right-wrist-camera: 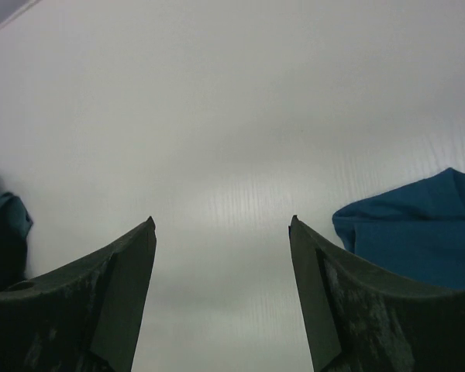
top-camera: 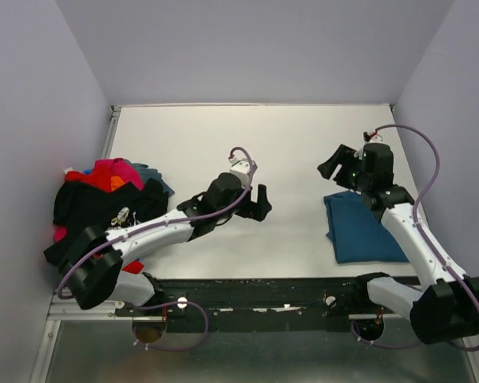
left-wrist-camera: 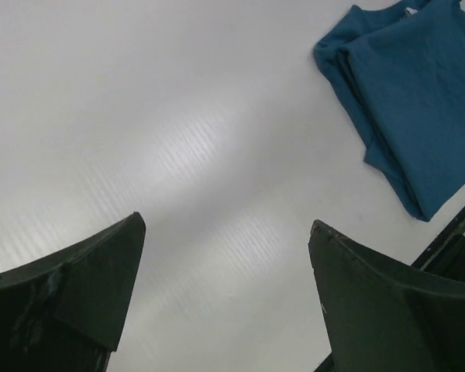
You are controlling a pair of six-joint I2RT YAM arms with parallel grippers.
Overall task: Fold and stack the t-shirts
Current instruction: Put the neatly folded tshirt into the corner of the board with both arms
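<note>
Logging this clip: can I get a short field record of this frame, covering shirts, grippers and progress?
folded: one teal-blue t-shirt, lying flat on the table, right side
unfolded: pile at the left edge, with black, red, magenta and orange cloth showing
left gripper: open, empty, over bare mid-table
right gripper: open, empty, just beyond the far edge of the folded shirt
stack: one shirt only
contact: neither gripper touches cloth
</note>
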